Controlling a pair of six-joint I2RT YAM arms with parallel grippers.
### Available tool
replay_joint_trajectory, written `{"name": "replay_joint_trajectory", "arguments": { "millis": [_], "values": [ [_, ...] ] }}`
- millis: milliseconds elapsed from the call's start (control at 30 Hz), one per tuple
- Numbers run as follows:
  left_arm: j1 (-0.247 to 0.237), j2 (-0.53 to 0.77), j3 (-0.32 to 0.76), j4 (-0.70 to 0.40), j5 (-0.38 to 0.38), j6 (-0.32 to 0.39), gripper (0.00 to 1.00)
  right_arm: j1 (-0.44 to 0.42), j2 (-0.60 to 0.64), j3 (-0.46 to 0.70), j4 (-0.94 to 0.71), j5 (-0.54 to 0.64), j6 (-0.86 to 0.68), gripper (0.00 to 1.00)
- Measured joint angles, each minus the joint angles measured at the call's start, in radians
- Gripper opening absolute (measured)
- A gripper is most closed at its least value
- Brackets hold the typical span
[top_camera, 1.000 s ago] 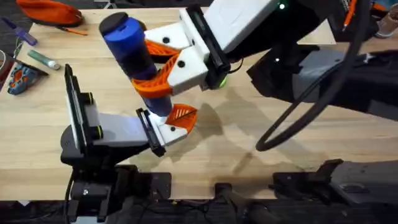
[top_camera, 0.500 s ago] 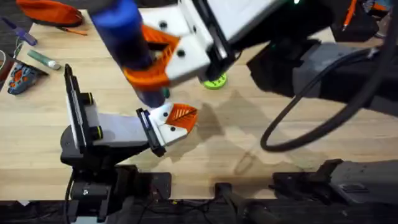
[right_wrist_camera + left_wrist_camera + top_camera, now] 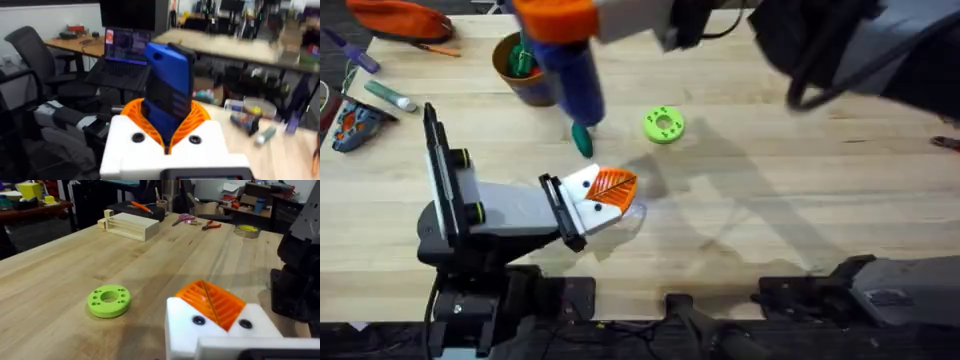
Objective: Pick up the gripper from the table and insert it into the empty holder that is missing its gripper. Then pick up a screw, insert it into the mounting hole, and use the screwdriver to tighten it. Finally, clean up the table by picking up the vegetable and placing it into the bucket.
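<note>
While raised above the bucket (image 3: pixel 525 75), the right gripper (image 3: pixel 167 137) clamps the screwdriver (image 3: pixel 575 80). Left gripper (image 3: pixel 220 312): pads together, empty, near lime-green disc (image 3: pixel 664 125).

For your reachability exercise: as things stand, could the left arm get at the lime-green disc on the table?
Probably yes. The left end effector rests low on the table, and bare wood lies between it and the lime-green disc. The right arm holds the screwdriver off to one side.

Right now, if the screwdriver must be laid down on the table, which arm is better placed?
Right. The right gripper is shut on the blue screwdriver, holding it above the table beside the bucket. The left gripper sits low over the table, apart from the tool.
</note>
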Motion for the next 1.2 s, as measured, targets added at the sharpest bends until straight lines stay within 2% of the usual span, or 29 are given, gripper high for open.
{"name": "replay_joint_trajectory", "arguments": {
  "millis": [167,300,433,533,700,733,800,1033,1200],
  "values": [
    [0.0,0.0,0.0,0.0,0.0,0.0,0.015,-0.108,0.0,0.062,-0.257,-0.042,-0.032,0.026],
    [0.0,0.0,0.0,0.0,0.0,0.0,0.015,-0.22,0.0,0.067,-0.421,-0.048,-0.069,0.026],
    [0.0,0.0,0.0,0.0,0.0,0.0,0.015,-0.323,0.0,0.07,-0.643,0.009,-0.136,0.026],
    [0.0,0.0,0.0,0.0,0.0,0.0,0.015,-0.353,0.0,0.071,-0.854,0.177,-0.22,0.026],
    [0.0,0.0,0.0,0.0,0.0,0.0,0.015,-0.35,0.0,0.071,-1.057,0.476,-0.357,0.026],
    [0.0,0.0,0.0,0.0,0.0,0.0,0.015,-0.35,0.0,0.079,-1.169,0.634,-0.442,0.026],
    [0.0,0.0,0.0,0.0,0.0,0.0,0.015,-0.35,0.0,0.096,-1.271,0.741,-0.505,0.026],
    [0.0,0.0,0.0,0.0,0.0,0.0,0.015,-0.35,0.0,0.172,-1.563,1.053,-0.741,0.026],
    [0.0,0.0,0.0,0.0,0.0,0.0,0.015,-0.351,0.0,0.179,-1.638,1.177,-0.95,0.026]
  ]
}}
